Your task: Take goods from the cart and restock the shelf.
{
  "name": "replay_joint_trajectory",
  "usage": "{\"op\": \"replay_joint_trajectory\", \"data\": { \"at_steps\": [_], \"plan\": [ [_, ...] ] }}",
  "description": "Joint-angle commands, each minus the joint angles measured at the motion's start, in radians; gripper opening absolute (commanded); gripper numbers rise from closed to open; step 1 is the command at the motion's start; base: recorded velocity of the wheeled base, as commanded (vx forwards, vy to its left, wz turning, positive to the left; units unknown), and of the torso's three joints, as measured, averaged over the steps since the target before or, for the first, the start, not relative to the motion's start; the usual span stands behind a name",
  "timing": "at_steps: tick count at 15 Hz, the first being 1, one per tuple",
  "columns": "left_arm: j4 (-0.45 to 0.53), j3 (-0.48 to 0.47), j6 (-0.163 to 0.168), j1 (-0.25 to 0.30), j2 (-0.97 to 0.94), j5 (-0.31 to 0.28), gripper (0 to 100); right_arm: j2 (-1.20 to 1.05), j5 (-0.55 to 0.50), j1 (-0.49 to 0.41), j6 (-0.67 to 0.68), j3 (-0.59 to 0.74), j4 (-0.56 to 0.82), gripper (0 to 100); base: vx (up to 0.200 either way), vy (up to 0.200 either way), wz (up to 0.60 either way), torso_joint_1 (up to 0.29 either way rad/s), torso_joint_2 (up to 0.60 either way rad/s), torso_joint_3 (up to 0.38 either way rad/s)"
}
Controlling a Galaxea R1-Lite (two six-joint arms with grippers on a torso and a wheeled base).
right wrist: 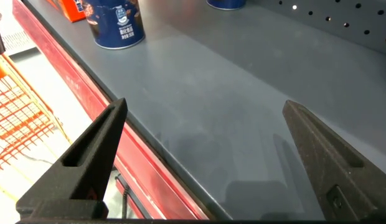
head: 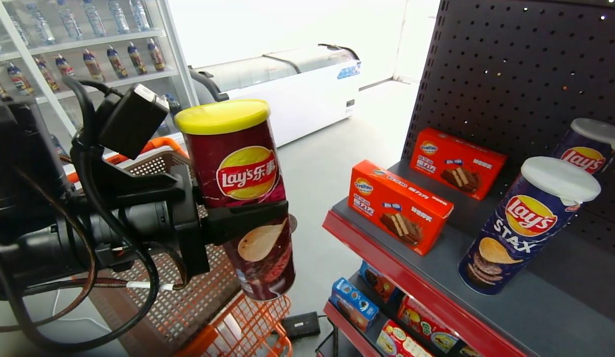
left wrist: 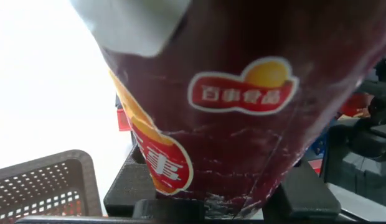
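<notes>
A maroon chips can (head: 238, 163) with a yellow lid hangs upright in the air, with my left gripper (head: 253, 218) shut around its middle. It is above the orange cart (head: 188, 307) and left of the shelf. Close up, the maroon can (left wrist: 243, 112) sits between the left gripper's (left wrist: 218, 199) black fingers. The grey top shelf board (head: 436, 277) carries two orange boxes (head: 399, 206) (head: 456, 162) and two blue chips cans (head: 525, 223) (head: 587, 144). My right gripper (right wrist: 205, 109) stands open over a bare part of the shelf board (right wrist: 230, 68), with a blue can (right wrist: 118, 25) farther along.
The shelf has a red front edge (head: 387, 267) and a black pegboard back (head: 511, 74). Packs of snacks (head: 354, 302) fill the lower shelf. A white chest freezer (head: 297, 84) and a rack of drink bottles (head: 64, 44) stand behind. Grey floor separates cart and shelf.
</notes>
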Motion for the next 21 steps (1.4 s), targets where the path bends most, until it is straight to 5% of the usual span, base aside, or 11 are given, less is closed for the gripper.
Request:
{"op": "replay_joint_trajectory", "data": {
  "at_steps": [1, 15, 21],
  "plan": [
    [-0.003, 0.013, 0.007, -0.003, 0.002, -0.001, 0, 0.000, 0.000, 0.001, 0.000, 0.000, 0.000, 100, 0.000, 0.000, -0.60, 0.002, 0.00, 0.002],
    [-0.003, 0.022, 0.021, -0.139, -0.005, -0.003, 0, 0.000, 0.001, 0.001, -0.002, 0.000, 0.000, 100, 0.000, 0.000, -0.60, 0.001, 0.00, 0.002],
    [-0.004, 0.024, 0.021, -0.138, -0.002, -0.001, 0, 0.000, 0.001, 0.001, 0.000, 0.000, 0.000, 100, 0.000, 0.000, -0.30, 0.002, 0.00, 0.002]
  ]
}}
